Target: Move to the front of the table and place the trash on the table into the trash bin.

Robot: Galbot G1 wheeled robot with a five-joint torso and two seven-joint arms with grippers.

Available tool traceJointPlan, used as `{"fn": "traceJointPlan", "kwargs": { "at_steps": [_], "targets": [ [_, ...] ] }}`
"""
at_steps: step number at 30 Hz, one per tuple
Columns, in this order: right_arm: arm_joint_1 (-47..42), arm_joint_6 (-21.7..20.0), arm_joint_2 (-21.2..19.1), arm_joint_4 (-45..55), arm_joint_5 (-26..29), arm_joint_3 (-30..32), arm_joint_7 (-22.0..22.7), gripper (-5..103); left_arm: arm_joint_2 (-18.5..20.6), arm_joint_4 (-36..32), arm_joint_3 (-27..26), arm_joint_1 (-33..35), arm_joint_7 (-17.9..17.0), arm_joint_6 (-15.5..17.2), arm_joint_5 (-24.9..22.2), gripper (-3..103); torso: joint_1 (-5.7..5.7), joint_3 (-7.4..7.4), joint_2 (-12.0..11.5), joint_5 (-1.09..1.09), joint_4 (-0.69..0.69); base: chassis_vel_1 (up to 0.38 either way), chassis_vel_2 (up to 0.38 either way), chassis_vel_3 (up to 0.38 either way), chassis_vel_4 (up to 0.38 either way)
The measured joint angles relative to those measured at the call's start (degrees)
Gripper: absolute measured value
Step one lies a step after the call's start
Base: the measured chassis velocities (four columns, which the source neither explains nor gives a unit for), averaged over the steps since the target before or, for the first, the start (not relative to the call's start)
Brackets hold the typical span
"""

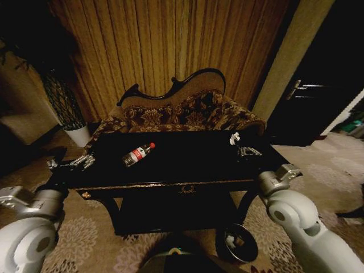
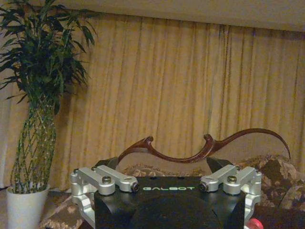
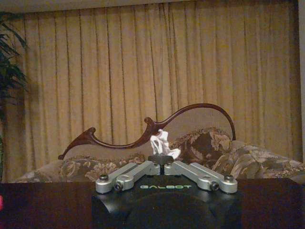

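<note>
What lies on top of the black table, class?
On the table lies a plastic bottle; the right gripper, which is shut, holds a small white wad above the table. The left gripper is open at the left end.

Looking down from the head across the table [image 1: 187, 185]; both wrist views level, close, facing the sofa [image 3: 143, 138].

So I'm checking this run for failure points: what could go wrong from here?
The right gripper pinches just the base of the white wad, which might slip out on the way to the trash bin. The bottle lying on the glossy table could roll if the left gripper nudges it.
</note>
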Motion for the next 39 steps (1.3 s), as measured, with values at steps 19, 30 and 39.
{"fn": "traceJointPlan", "kwargs": {
  "at_steps": [19, 30, 39],
  "targets": [
    [-1.51, 1.04, 1.22, -0.49, -1.25, 0.29, 0.02, 0, -0.30, 0.00, -0.03, 0.42, 0.03, 0.00, 0.17, 100, -0.01, 0.00, 0.00, 0.00, 0.00, 0.113, -0.111, -0.108, 0.110],
    [-2.64, 1.74, 2.57, -1.57, -3.65, -0.80, -0.39, 0, -0.35, 0.00, -0.13, 0.64, 0.06, -0.02, 0.23, 100, -0.03, -0.01, 0.02, 0.00, 0.01, 0.102, -0.093, -0.098, 0.096],
    [-6.40, 2.70, 7.04, -17.03, -10.66, -1.75, -2.82, 0, -0.32, 0.00, -0.15, 0.48, 0.07, -0.07, 0.21, 100, 0.02, 0.01, -0.01, 0.02, -0.01, 0.007, -0.010, -0.005, 0.005]
  ]
}}
